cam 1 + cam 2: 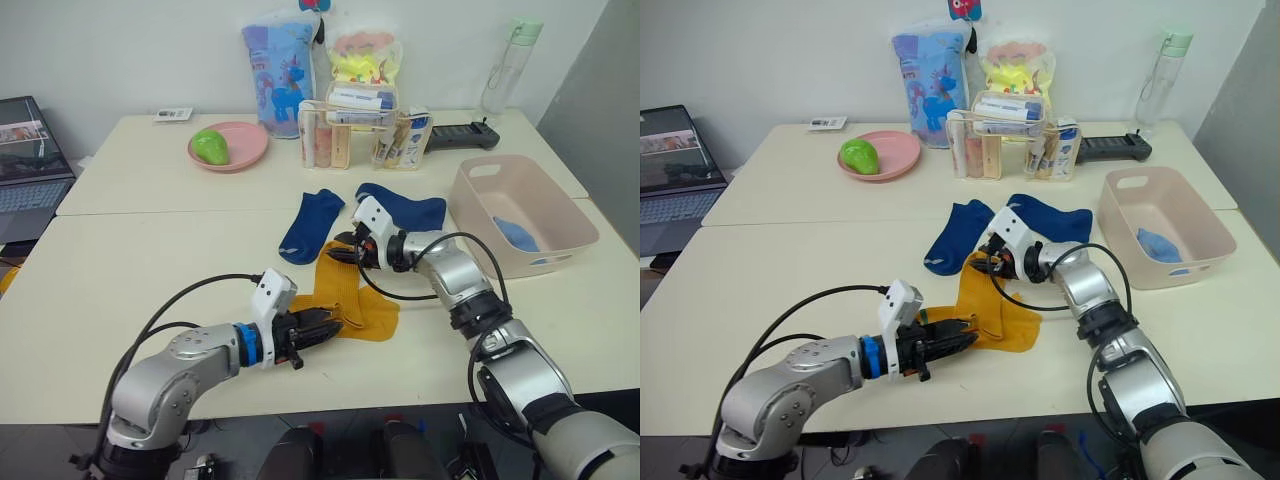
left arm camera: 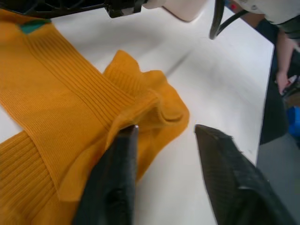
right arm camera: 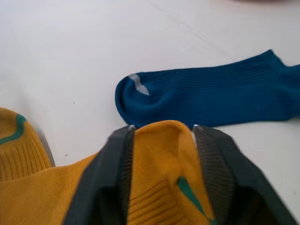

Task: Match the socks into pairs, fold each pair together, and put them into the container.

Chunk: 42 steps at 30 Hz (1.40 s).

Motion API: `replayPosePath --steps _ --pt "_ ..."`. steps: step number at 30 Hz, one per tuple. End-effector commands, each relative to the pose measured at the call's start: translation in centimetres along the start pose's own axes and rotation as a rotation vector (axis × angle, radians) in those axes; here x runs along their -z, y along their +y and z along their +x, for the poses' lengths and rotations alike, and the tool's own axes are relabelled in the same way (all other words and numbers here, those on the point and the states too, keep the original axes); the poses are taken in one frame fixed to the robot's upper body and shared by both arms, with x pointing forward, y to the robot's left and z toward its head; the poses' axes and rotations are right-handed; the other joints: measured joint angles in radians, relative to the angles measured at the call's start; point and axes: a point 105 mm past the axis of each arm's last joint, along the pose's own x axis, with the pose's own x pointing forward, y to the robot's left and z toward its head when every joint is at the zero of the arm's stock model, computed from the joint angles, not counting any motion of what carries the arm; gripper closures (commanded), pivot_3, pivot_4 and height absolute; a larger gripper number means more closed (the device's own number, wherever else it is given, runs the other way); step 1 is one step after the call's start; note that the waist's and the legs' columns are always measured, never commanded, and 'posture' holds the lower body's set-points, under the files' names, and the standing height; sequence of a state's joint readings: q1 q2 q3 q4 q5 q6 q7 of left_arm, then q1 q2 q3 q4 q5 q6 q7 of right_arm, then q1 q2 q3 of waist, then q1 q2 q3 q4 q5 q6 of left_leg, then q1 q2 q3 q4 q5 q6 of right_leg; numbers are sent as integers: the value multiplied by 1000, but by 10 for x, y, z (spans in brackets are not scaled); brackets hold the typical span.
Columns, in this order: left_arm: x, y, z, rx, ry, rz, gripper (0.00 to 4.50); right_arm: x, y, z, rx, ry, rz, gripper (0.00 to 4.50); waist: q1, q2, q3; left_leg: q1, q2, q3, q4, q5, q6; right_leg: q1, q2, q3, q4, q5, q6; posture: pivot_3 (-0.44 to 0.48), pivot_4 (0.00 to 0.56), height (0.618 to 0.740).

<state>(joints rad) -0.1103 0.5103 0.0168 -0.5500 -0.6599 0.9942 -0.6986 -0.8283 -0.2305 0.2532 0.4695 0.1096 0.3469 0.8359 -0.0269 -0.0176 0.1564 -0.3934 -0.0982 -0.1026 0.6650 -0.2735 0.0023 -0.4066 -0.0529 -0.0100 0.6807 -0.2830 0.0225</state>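
Closest in, left gripper (image 1: 328, 325) open, one finger (image 2: 114, 183) above the yellow socks (image 1: 345, 295), the other above bare table (image 1: 150, 270). Right gripper (image 1: 343, 253) open at the far tip of a yellow sock. Two navy socks (image 1: 311, 225) lie just beyond those jaws. Off to its right, pink tub (image 1: 520, 205) holds something light blue (image 1: 515, 234).
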Motion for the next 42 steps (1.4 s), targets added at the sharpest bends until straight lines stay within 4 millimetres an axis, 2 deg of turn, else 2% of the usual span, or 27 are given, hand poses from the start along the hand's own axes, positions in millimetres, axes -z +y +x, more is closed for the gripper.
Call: replayPosePath --steps 1,4,8,11,14,18,21,27,34,37,42 --pt "-15 -6 -13 63 -1 85 1455 -30 0 -18 -7 -94 -46 1484 -1 0 0 0 0 0 0 0 0 0 0 0 0 0 0 0 150 740" --pt "-22 -3 -24 81 10 115 1455 -35 7 -35 -44 -116 -63 1484 0 0 0 0 0 0 -1 0 0 0 0 0 0 0 0 0 150 740" --pt "-37 13 -35 38 -1 177 1455 -30 25 -57 -127 -109 -88 1484 2 0 0 0 0 0 -1 0 0 0 0 0 -1 0 0 0 150 740" --pt "-59 42 -35 -61 -62 246 1455 -20 52 -75 -250 -72 -85 1484 8 0 0 0 0 -1 -1 0 0 0 0 0 -1 0 0 0 150 740" --pt "-72 68 -22 -138 -77 352 1455 -1 77 -84 -348 0 -102 1484 17 0 0 0 0 -1 0 0 0 1 0 -1 -1 0 0 0 150 740" --pt "-76 91 4 -161 -56 471 1455 29 89 -82 -399 114 -247 1484 23 0 0 0 0 0 0 0 0 1 0 0 -1 0 0 0 150 740" --pt "-83 103 20 -178 -65 523 1455 38 91 -78 -405 124 -287 1484 21 0 0 0 0 0 0 0 0 0 0 0 -1 0 0 0 150 740" --pt "-86 117 63 -156 -42 591 1455 44 98 -61 -424 104 -307 1484 25 -1 0 -1 -1 -1 1 0 0 0 0 -1 -1 0 0 0 150 740" --pt "-79 128 83 -154 9 613 1455 40 106 -47 -440 60 -320 1484 20 -1 0 -1 -1 0 1 0 0 -1 0 -1 0 0 0 0 150 740" --pt "-75 132 87 -154 47 628 2036 34 107 -43 -442 24 -322 2079 20 -1 0 -2 -1 -1 1 0 0 -1 0 -1 0 0 0 0 150 740" --pt "-75 133 87 -140 48 620 3698 34 107 -46 -453 22 -313 3883 20 -1 0 -3 -1 -1 2 0 0 -2 0 -1 0 0 0 0 150 740"
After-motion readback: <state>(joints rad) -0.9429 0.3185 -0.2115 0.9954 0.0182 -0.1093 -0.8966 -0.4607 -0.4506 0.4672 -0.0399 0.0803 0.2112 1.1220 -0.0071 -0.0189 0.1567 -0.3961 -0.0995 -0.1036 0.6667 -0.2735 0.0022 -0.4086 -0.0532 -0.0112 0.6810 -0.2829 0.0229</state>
